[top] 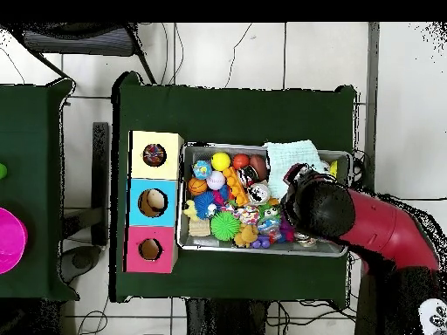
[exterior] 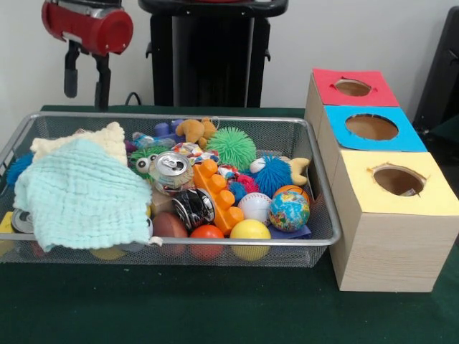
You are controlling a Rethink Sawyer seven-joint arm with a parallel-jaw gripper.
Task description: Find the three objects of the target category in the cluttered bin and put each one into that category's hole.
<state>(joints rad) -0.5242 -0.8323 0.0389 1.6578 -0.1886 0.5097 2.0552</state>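
Gripper (exterior: pixel 87 70) hangs empty and parted above the wire bin's (exterior: pixel 326 215) far rim, over the end opposite the sorting box (exterior: pixel 387 236), with nothing between its two black fingers. The red arm (top: pixel 384 231) reaches in from the counter's robot-side edge, wrist pointing straight down. Below lie folded cloths (exterior: pixel 82 193), soft and likely to drape, best pinched at a raised fold. Balls such as the yellow ball (exterior: pixel 250 231) crowd the bin's end nearest the box; smooth, round and probably light, they may roll, so a grip across the middle suits. The target category cannot be told. Three holes sit open: red (exterior: pixel 352 87), blue (exterior: pixel 371 127), yellow (exterior: pixel 399 180).
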